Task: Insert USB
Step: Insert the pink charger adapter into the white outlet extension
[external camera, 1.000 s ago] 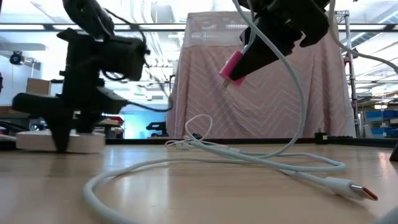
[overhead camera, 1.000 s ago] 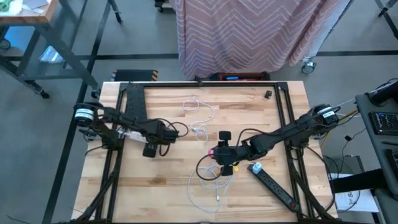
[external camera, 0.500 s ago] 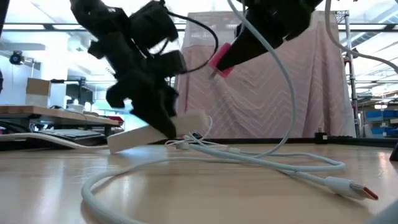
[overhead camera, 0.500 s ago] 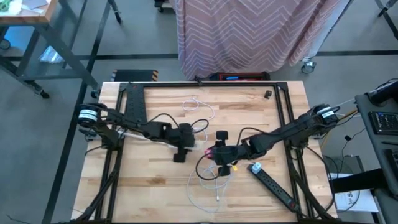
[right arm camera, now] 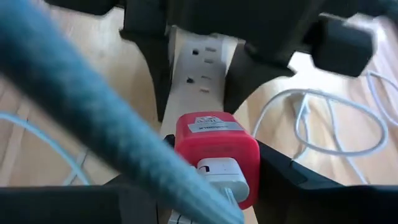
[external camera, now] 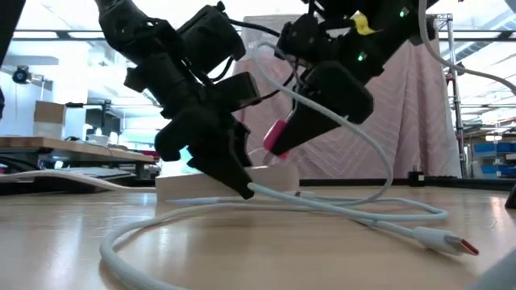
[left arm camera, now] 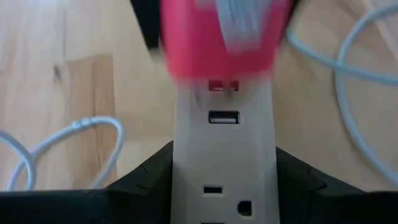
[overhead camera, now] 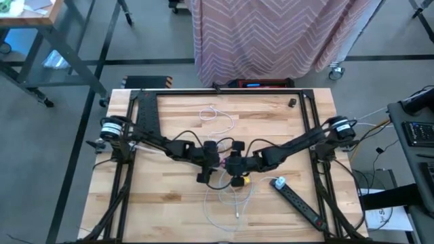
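My left gripper (overhead camera: 205, 163) is shut on a white power strip (left arm camera: 224, 143) with a USB port (left arm camera: 224, 117) in its upper face. It is near the table's middle. My right gripper (overhead camera: 237, 166) faces it from the right, shut on a pink plug (right arm camera: 214, 146). A white cable (external camera: 379, 161) runs out of the plug's rear and loops down onto the table. The plug's front end (external camera: 272, 143) hangs close over the strip's face, just beyond the USB port; whether it touches the strip I cannot tell. My left gripper pinches the strip's two long sides (left arm camera: 180, 168) between its two fingers, which lie across it. The fingers (external camera: 230, 165) slant down from the table's left. The strip lies about level, low over the table top. My right gripper pinches the pink plug's two sides (right arm camera: 249, 155) between its two fingers. The fingers slant down from the table's right. The plug is lifted clear of the table, tilted with its front end down toward the strip.
A black power strip (overhead camera: 302, 203) lies at the near right, with a pale block (overhead camera: 278, 183) at its far end. Loose white cable (overhead camera: 218, 122) lies beyond the grippers, and more of it (overhead camera: 227, 207) curls toward the near edge. The cable's free connector (external camera: 451, 242) rests on the wood.
My left gripper has carried the white strip from the left toward the table's middle and tipped forward from pointing straight down. The strip swung tilted on the way and is about level now. My right gripper has sunk toward the strip with the pink plug.
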`<control>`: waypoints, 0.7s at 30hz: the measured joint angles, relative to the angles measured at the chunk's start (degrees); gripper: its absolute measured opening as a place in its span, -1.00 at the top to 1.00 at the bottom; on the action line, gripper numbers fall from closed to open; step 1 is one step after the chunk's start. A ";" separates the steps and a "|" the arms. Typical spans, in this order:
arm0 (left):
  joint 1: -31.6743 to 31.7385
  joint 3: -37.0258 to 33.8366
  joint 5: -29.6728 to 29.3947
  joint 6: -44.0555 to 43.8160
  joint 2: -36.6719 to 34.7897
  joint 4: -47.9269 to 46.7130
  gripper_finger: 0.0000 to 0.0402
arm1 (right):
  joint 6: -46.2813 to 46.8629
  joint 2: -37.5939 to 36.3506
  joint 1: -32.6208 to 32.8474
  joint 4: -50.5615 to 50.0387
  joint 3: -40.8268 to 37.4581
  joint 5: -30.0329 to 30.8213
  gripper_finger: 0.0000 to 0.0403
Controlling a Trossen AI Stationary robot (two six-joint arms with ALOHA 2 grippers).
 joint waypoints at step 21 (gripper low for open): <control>-0.22 0.13 0.18 -1.89 -0.26 3.06 -0.22 | 1.63 2.96 -0.93 -3.65 0.24 -4.39 0.31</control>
